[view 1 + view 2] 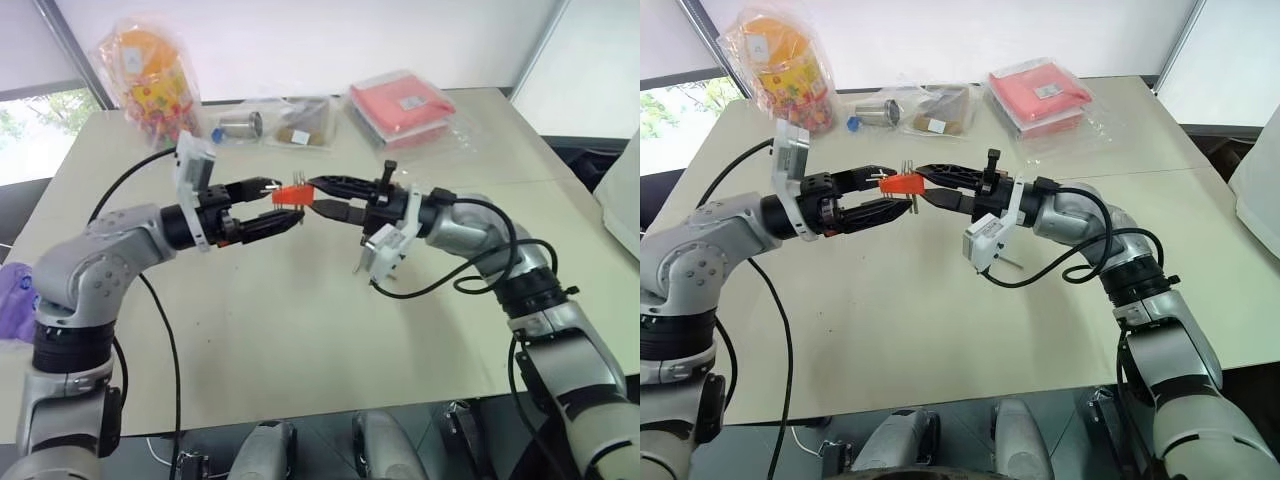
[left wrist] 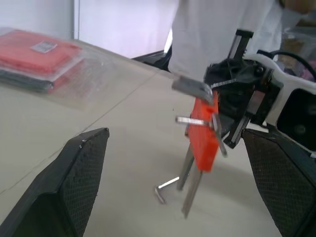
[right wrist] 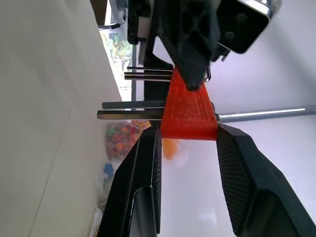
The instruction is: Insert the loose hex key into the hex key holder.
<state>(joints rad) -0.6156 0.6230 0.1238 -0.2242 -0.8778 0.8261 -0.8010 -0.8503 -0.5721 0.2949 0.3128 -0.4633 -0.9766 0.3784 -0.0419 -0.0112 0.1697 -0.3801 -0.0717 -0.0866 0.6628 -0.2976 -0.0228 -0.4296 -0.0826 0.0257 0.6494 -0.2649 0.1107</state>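
The hex key holder, a small red-orange block with thin metal keys sticking out, hangs in the air above the middle of the table. My right gripper is shut on it, reaching in from the right with the block pinched between its fingertips. From the left, my left gripper stands open, its two fingers spread on either side of the holder. The loose hex key, a thin L-shaped rod, lies flat on the table below the holder.
At the back of the table are a pink-red packet in clear plastic, a bag of colourful sweets, and clear bags of small items. Something large and white stands beyond the table's edge.
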